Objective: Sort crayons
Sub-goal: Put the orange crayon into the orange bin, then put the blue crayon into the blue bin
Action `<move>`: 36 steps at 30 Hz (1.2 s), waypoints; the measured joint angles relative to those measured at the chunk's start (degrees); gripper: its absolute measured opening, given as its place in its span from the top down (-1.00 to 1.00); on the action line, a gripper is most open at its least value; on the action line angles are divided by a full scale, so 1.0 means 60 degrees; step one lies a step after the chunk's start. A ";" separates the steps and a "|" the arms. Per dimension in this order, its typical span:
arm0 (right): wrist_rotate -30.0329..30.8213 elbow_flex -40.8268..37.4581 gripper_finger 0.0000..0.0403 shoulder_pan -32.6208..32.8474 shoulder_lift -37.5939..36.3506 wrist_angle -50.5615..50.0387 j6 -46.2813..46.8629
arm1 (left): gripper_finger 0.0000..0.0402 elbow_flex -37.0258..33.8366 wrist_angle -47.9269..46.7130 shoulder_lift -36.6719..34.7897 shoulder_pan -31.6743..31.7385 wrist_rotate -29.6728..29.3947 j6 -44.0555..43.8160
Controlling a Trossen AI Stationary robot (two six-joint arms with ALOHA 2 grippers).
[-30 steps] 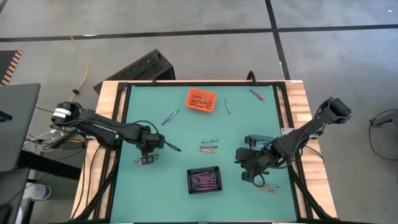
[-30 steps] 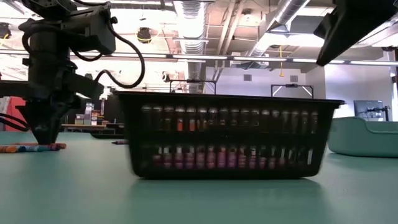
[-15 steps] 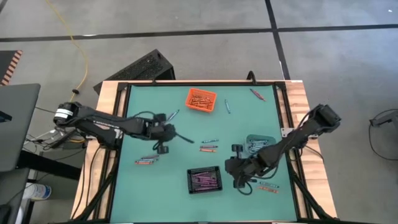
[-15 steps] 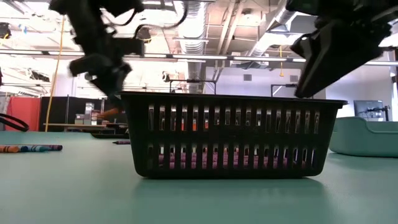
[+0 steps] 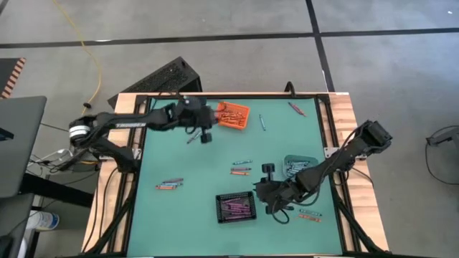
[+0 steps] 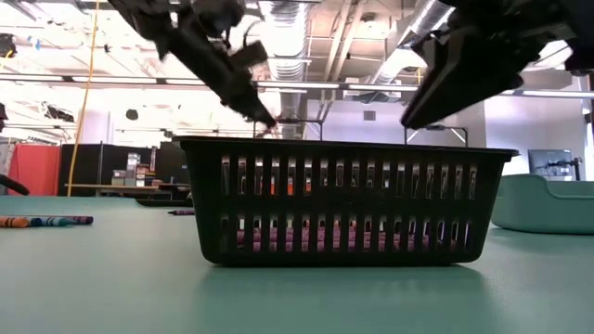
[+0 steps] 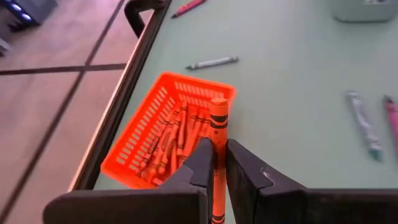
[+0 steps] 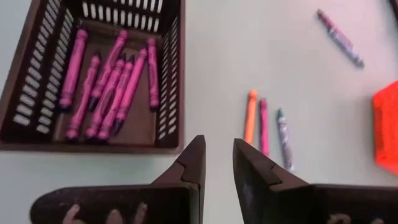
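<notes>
Your left gripper (image 7: 214, 163) is clamped on an orange crayon (image 7: 217, 134) just short of the orange bin (image 7: 134, 152) (already holding matching crayons), so you're mid-delivery: carry it over the rim, then release. Your right gripper (image 8: 217, 158), fingers slightly parted and empty, hovers beside the black bin (image 8: 175, 74).

Bright overhead light, soft shadows, backlit arms.

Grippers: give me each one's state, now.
Left gripper: shut on an orange crayon, by the orange bin.
Right gripper: open, empty, beside the black bin.
</notes>
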 joint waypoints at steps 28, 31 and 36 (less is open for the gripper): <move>0.0752 0.0000 0.63 -0.0176 0.0062 0.0101 -0.1673 | 0.42 0.7260 -0.4968 0.5590 0.0332 -0.1561 0.1699; 0.0756 0.0000 0.63 -0.0087 0.0062 0.0044 -0.1454 | 0.35 0.8077 -0.6513 0.5489 0.0210 -0.2156 0.1280; 0.0754 0.0000 0.63 0.0091 0.0062 0.0122 -0.1431 | 0.37 0.8515 -0.8811 0.4481 0.0159 -0.1434 0.0540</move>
